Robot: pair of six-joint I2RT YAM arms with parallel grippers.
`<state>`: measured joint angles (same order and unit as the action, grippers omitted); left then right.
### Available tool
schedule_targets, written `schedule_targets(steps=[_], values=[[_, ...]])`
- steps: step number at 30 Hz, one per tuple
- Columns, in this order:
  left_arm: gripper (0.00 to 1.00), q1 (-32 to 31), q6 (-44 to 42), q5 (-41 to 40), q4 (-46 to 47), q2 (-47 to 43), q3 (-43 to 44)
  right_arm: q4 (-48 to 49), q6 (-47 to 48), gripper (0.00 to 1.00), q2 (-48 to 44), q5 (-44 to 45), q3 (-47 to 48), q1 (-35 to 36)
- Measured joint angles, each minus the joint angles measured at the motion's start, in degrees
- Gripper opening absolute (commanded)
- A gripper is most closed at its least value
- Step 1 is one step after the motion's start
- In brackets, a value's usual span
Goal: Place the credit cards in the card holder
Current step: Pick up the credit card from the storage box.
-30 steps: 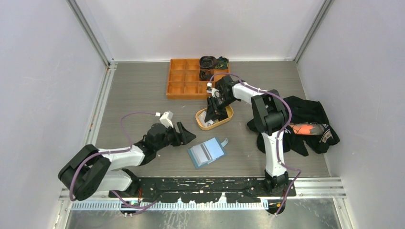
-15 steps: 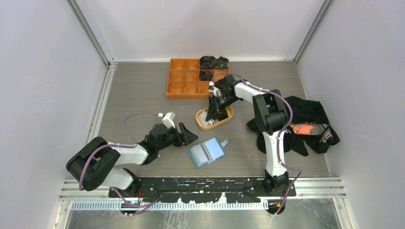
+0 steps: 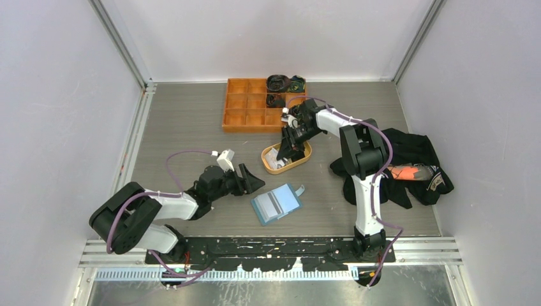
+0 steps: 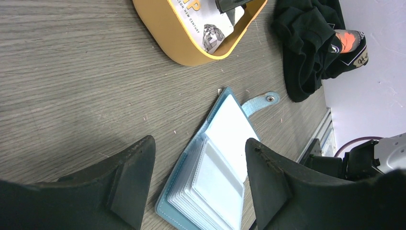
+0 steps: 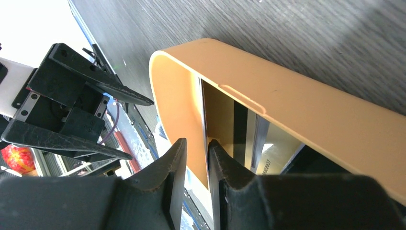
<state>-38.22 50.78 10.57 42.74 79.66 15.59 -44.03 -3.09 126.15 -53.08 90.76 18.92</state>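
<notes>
Right jaws narrow around a card (image 5: 202, 110) in the tan dish (image 5: 297, 115), grip unclear; pinch squarely. Left jaws gape empty.

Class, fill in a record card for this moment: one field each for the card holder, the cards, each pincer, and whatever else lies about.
Card holder: blue, lying open, clear slots up.
Cards: in the tan dish; one is white with print.
Left pincer: open, empty, beside the holder.
Right pincer: inside the dish, fingers narrowly astride a card's edge; grip unclear.
Other: orange tray, black clothing.
</notes>
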Motion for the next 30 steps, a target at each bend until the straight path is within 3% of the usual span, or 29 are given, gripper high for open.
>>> schedule_targets(steps=[14,22,30], values=[[0.69,0.0,0.0,0.0,0.3,0.0,-0.1,0.0,-0.1,0.18,0.0,0.0,0.0,-1.5],[0.69,0.0,0.0,0.0,0.3,0.0,-0.1,0.0,-0.1,0.17,0.0,-0.1,0.0,-2.1],[0.69,0.0,0.0,0.0,0.3,0.0,-0.1,-0.2,-0.1,0.03,0.0,-0.1,0.0,-2.3]])
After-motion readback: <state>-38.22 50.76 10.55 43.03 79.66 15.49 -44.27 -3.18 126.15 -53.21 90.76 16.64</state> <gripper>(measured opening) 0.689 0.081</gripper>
